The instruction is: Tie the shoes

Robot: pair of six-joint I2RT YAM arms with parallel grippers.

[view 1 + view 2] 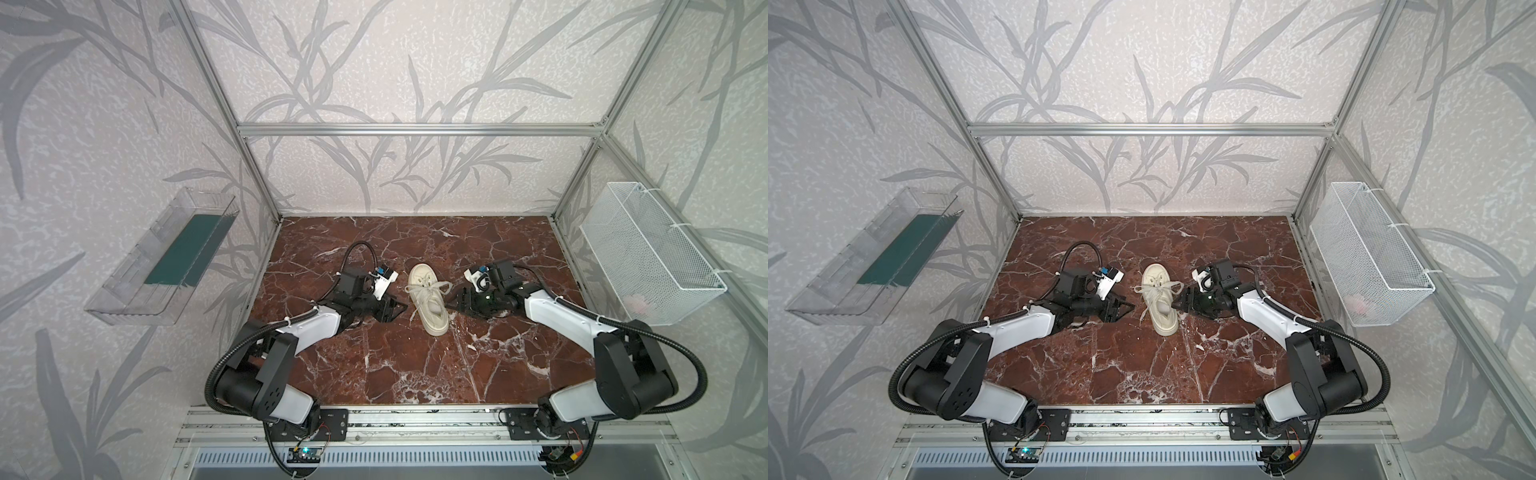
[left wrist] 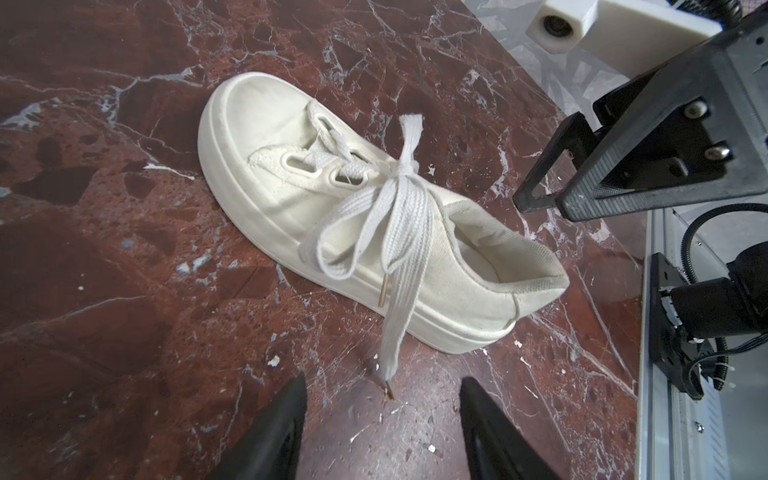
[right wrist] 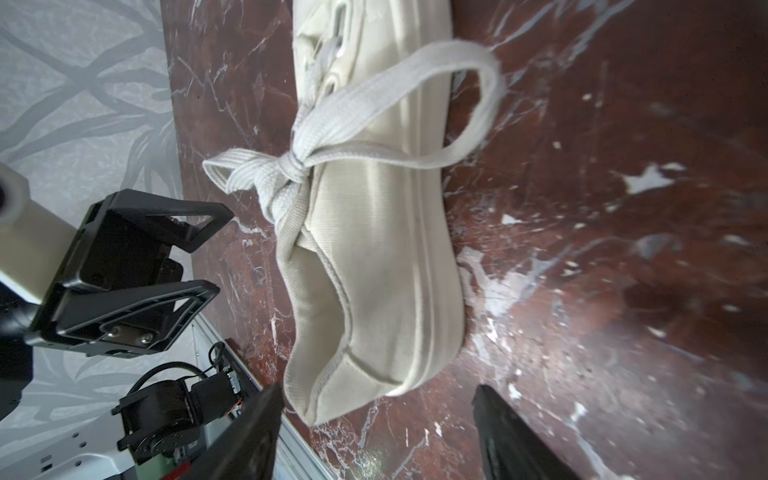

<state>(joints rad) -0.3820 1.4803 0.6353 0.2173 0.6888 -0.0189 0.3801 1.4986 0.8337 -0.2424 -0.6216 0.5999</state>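
A single cream sneaker (image 1: pixel 432 309) (image 1: pixel 1163 311) lies on the red marble table (image 1: pixel 374 365), toe toward the back wall. Its flat laces (image 2: pixel 401 170) (image 3: pixel 297 162) are tied in a bow with two loops. One loose lace end (image 2: pixel 388 361) trails onto the table just ahead of my left gripper (image 2: pixel 383 380) (image 1: pixel 397 309), which stands open and empty left of the shoe. My right gripper (image 3: pixel 379 388) (image 1: pixel 451 305) is open and empty beside the heel (image 3: pixel 332 374) on the shoe's right. Neither gripper touches shoe or lace.
A clear plastic bin (image 1: pixel 162 257) hangs on the left wall. On the right wall hangs a white mesh basket (image 1: pixel 648 253). Aluminium frame posts stand at the table's back corners, and a metal rail (image 1: pixel 415 419) runs along the front edge.
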